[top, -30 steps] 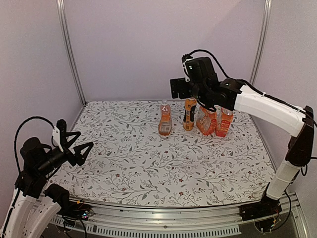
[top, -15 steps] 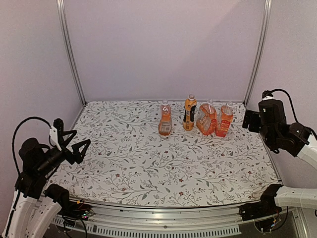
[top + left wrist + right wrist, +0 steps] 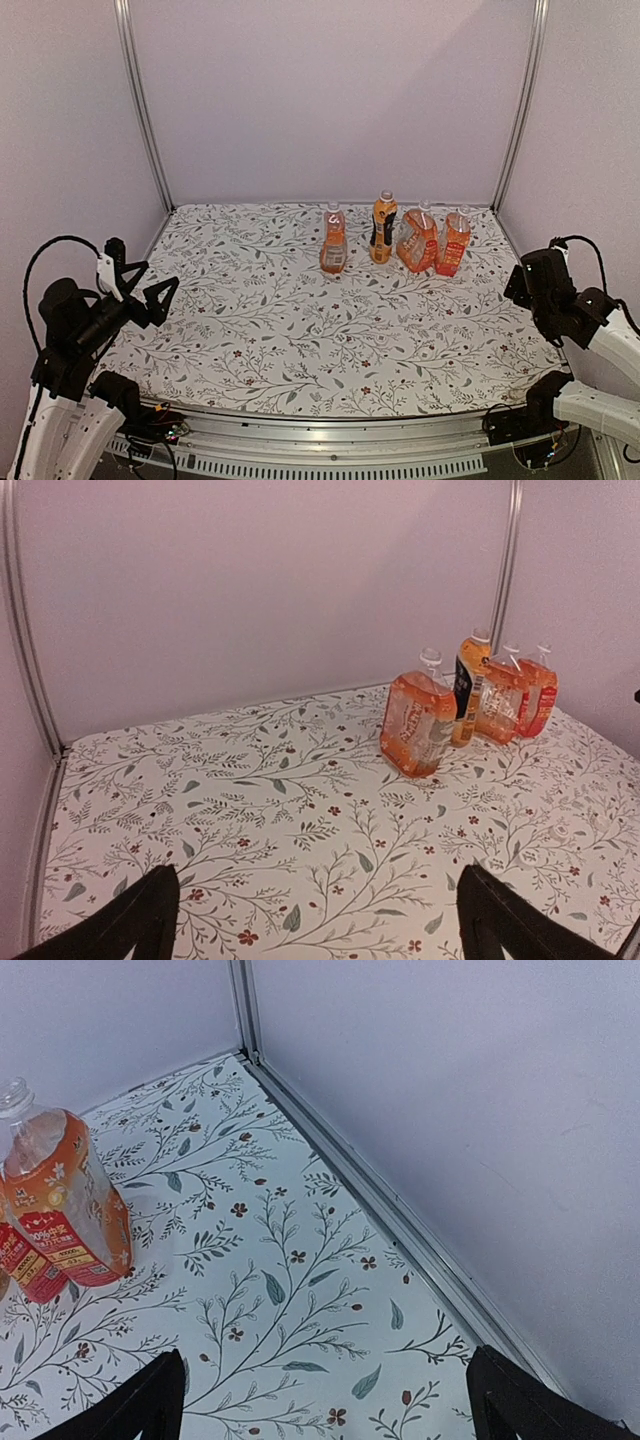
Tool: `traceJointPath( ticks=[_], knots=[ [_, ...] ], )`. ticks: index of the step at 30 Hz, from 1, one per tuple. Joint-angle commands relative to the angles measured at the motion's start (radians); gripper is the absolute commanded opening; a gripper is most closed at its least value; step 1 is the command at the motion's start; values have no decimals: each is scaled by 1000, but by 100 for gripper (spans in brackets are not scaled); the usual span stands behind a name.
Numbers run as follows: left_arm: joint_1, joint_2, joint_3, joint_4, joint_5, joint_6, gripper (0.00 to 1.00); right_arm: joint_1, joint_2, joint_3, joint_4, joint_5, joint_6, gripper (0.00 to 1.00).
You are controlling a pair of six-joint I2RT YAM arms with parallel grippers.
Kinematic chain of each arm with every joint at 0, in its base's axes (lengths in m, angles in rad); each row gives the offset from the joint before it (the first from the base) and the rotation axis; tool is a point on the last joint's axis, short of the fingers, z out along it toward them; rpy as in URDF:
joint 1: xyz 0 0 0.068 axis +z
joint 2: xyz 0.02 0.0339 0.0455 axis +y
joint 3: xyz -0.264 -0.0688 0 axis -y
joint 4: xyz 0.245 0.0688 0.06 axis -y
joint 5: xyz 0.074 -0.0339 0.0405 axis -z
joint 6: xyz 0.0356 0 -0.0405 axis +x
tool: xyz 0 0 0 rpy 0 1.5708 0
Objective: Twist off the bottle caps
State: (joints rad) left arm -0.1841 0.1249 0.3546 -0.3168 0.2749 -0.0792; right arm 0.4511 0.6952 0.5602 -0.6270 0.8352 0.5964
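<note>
Top external | left black gripper (image 3: pixel 150 283) spread wide, holding nothing | right black gripper (image 3: pixel 330 1400) spread wide, holding nothing | small round white plastic bottle caps (image 3: pixel 387 196) facing up, axes vertical

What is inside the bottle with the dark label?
Orange drink shows through the clear upper part of the dark-labelled bottle. Its dark label wraps the middle, so what is behind that cannot be seen.
</note>
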Motion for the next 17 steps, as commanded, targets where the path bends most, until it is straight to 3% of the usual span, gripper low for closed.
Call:
traceJointPath(
  ticks=[1,6,12,17],
  knots=[
    [21,9,-20,6,-14,-1,97,-12,-47,-73,89,-34,12,99],
    [33,25,-22,9,-10,-1,97,-11,-57,-98,140,-45,-24,99],
    [55,41,-23,12,-1,-2,97,-11,10,-76,147,70,32,99],
    [75,53,-25,15,8,-4,97,-12,87,-52,192,56,12,99]
  ],
)
